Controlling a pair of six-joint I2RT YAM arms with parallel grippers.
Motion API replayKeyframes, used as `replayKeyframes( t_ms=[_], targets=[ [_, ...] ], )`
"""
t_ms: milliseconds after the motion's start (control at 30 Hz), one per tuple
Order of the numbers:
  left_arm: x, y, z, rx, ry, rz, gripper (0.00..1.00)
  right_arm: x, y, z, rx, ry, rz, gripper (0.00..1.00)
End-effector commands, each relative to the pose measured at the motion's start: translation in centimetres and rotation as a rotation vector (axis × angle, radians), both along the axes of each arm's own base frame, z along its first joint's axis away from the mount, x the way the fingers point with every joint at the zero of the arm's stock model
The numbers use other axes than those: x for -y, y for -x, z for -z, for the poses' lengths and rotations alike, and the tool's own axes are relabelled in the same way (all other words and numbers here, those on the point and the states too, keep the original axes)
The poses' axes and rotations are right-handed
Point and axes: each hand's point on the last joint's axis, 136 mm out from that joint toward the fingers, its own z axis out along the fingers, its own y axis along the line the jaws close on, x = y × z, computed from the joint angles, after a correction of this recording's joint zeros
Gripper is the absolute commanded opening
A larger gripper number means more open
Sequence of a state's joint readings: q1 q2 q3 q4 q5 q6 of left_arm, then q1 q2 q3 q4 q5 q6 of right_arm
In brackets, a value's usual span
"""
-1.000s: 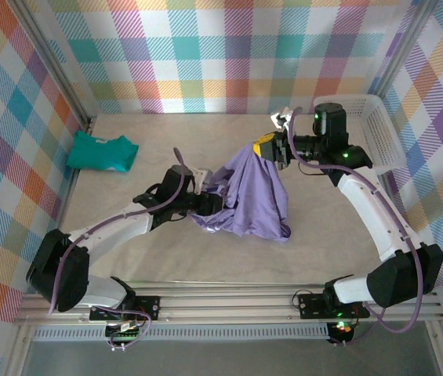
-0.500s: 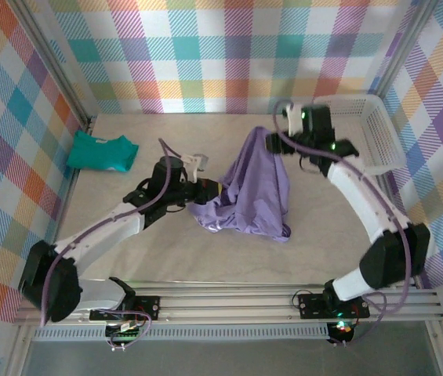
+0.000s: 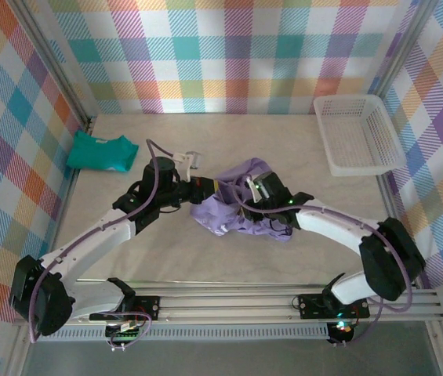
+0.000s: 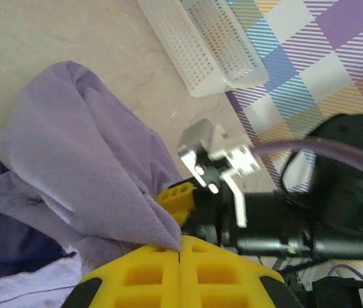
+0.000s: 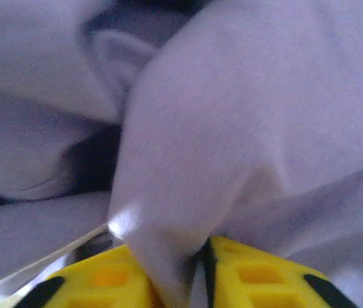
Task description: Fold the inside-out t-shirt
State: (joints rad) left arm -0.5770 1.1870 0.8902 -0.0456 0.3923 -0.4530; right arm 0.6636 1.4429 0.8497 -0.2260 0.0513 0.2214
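- Lavender-purple soft-cloth t-shirt [image 3: 241, 211] lies crumpled in a loose heap near the middle of the pale beige marbled tabletop [image 3: 166, 251]. One part is bunched higher at its 12 o'clock edge, and darker folds show at its 4 o'clock side.
- Left fingers [image 4: 168, 266], of yellow ribbed plastic, are pressed together with a thin fold of the t-shirt pinched in the seam between them. From above they meet the heap at its 9 o'clock edge.
- Right fingers [image 5: 232, 273], of the same yellow plastic, are clamped on a thick gather of the cloth, which stands up from between them. From above they sit near the middle of the heap, a little toward 6 o'clock.
- The two pairs of fingers are near each other. The left wrist view shows a yellow tip of the right pair just beyond the draped fold.
- Teal-green folded garment [image 3: 102, 151] lies at 10 o'clock from the t-shirt, well apart, beside the left wall.
- White perforated plastic basket [image 3: 358, 133] stands at 2 o'clock from the t-shirt, in the far right corner, well apart from it.
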Motion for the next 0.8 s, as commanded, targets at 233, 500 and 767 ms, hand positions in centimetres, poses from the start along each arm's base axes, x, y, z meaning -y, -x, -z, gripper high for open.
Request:
replayKeyframes(
  t_ms=[233, 500, 767],
  targets=[
    [-5.5, -2.2, -6.3, 0.152, 0.132, -0.247, 0.0, 2.4, 1.9, -21.8, 0.463, -0.283, -0.222, 0.02],
    [-12.4, -2.6, -18.2, 0.402, 0.384, -0.441, 0.0, 7.2, -0.2, -32.3, 0.723, -0.201, -0.076, 0.0],
    [-10.8, -2.4, -14.8, 0.383, 0.343, -0.287, 0.0, 6.8, 0.5, -18.7, 0.478, -0.19, -0.061, 0.08]
  ],
)
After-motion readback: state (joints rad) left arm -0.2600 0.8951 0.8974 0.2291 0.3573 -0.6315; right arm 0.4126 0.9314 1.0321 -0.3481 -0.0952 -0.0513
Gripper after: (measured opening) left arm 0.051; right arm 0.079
